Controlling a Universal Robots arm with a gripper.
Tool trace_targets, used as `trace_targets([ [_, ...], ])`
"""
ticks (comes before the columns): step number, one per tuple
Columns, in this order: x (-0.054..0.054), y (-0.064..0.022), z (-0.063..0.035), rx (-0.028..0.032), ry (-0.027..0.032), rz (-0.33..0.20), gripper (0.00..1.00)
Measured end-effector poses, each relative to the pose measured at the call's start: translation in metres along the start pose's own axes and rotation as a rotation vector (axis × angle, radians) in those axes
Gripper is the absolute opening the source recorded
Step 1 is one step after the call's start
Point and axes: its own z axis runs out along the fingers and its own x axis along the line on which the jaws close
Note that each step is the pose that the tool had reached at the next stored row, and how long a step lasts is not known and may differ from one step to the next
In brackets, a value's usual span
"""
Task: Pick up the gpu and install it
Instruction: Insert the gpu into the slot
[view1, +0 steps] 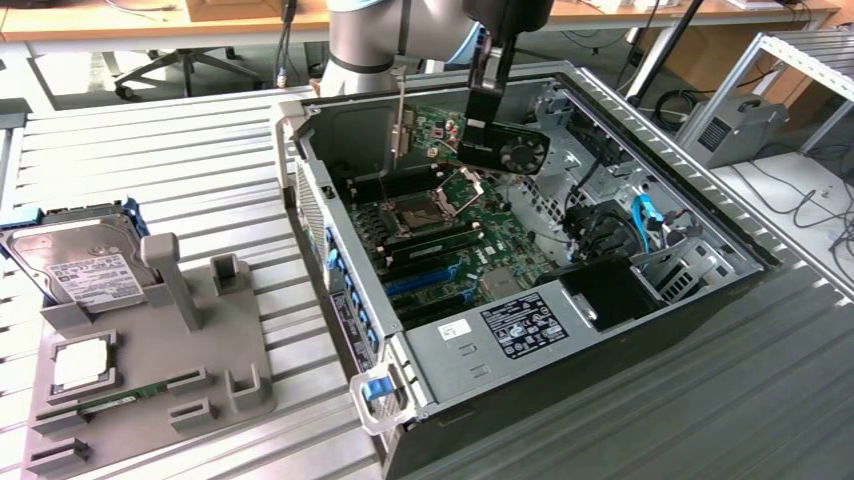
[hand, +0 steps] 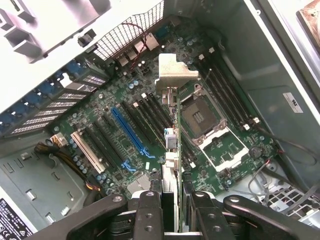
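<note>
We have the gpu (view1: 514, 150) up off the table, the gripper (view1: 482, 118) with its fingers (hand: 150, 202) clamped on its edge, held above the motherboard (view1: 454, 250) inside the open case (view1: 447, 350), pickup done, not yet seated in a slot.

The silver-grey cylindrical metal arm (view1: 363, 40) wears a pale blue joint cap (view1: 470, 45). Its matte black angular fingers (hand: 150, 215) hang on linked black bars (round screws (hand: 117, 199) mark the pivots).
</note>
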Motion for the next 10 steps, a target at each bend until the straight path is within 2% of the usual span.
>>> trace_targets([
  [10, -0.0003, 0.0002, -0.0005, -0.0001, -0.0008, -0.029, 0.27],
])
